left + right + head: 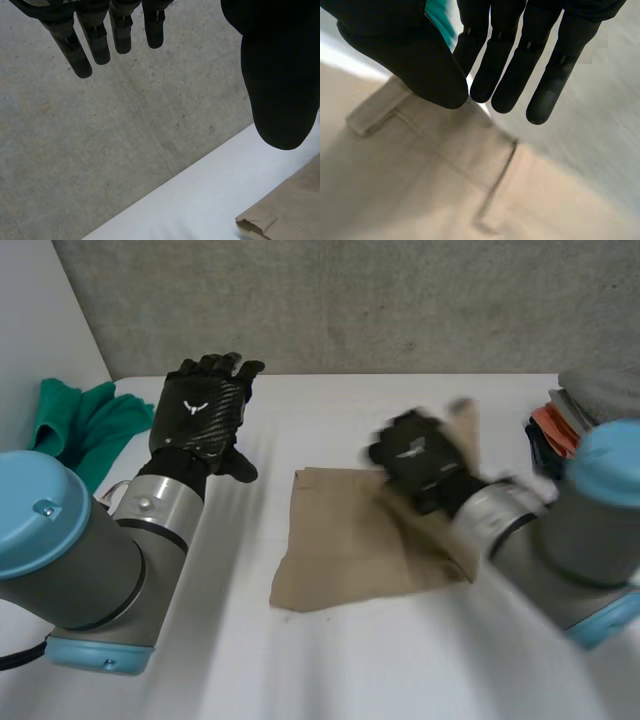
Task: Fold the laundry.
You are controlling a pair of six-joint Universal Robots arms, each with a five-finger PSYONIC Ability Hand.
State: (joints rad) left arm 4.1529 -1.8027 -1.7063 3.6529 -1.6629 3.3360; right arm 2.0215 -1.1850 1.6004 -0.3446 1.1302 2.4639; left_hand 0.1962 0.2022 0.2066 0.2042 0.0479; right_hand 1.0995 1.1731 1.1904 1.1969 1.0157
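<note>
right arm [560, 540] sitting closest | right hand [418, 462] hovering open, holding nothing, over the 2 o'clock corner of the tan cloth [340, 550] | cloth lying mid bench [330, 670] | left hand [200, 415] hanging open and empty at its 10 o'clock, well apart

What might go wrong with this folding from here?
The right hand is open over the flat beige cloth, gripping nothing, so a pass may bunch it rather than fold it. The stack of folded clothes sits at the white table's edge beside the right arm; a swing might knock it off.
</note>
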